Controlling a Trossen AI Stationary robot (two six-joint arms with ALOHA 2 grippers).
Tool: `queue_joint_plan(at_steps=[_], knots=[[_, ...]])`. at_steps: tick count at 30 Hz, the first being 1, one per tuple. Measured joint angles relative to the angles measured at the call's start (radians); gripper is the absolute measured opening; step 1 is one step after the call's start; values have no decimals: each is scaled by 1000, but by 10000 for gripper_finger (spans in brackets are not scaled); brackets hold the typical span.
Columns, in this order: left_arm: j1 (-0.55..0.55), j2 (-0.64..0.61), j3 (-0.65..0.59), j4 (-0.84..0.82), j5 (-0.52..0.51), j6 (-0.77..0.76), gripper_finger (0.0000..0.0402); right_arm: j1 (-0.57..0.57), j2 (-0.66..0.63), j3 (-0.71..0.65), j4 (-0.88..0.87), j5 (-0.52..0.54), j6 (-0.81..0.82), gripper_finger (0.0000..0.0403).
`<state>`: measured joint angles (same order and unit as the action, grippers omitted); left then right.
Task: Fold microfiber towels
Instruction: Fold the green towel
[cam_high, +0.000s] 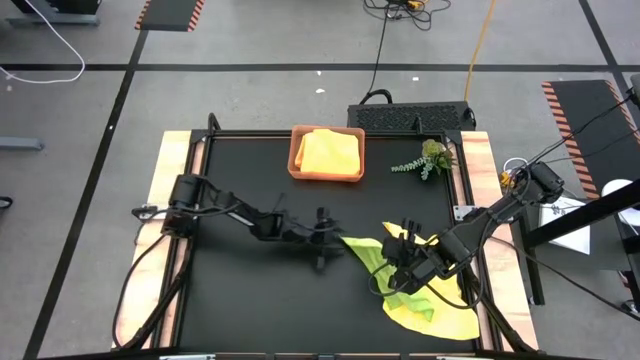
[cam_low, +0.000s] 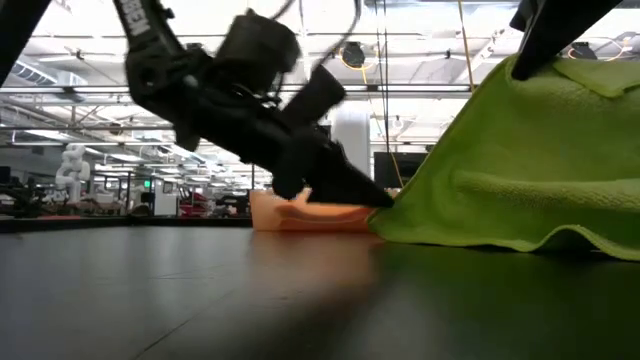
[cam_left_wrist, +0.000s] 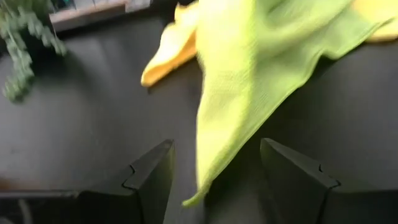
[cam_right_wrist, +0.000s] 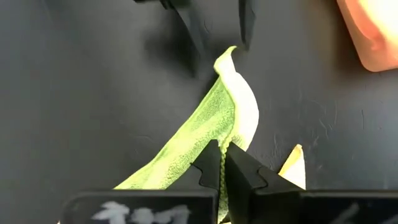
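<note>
Slip risk on the lime green towel (cam_high: 400, 275), lower right of the high view.
Right gripper (cam_right_wrist: 222, 163) pinches it; left gripper (cam_left_wrist: 214, 180) stands spread, its corner unheld and liable to drag.

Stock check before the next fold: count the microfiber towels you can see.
3. A lime green towel pinched by the right gripper, a yellow towel under it near the right arm, another yellow one in the tray. More may be hidden.
</note>
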<state>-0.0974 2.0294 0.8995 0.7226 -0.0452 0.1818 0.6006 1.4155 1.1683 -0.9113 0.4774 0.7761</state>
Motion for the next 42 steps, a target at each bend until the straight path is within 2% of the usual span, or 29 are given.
queue_joint_plan(at_steps=[5, 11, 15, 21, 23, 28, 32, 37, 42], knots=[[16, 38, 71, -162, -3, -6, 241, 0, 0, 0, 6, -2, -3, 0], [10, 39, 89, -181, -42, 1, 229, 0, 0, 0, 5, -5, -3, 0], [10, 38, 93, -181, -44, 26, 171, 0, 0, 0, 5, -6, -3, 0], [10, 34, 93, -250, -61, 42, 23, 0, 0, 0, 6, -6, -3, 0], [10, 10, 93, -305, -68, 38, 12, 0, 0, 0, 6, -6, -3, 0], [-16, -133, 93, -509, -158, 21, 5, 0, 0, 0, 17, -6, -27, 0], [-77, -314, 93, -656, -235, 19, 4, -1, -20, -1, 70, -4, -77, 0], [-198, -551, 93, -837, -357, 18, 3, -3, -85, -1, 224, 17, -177, 0], [-332, -742, 93, -906, -453, 15, 2, -3, -158, -1, 430, 46, -315, 0]])
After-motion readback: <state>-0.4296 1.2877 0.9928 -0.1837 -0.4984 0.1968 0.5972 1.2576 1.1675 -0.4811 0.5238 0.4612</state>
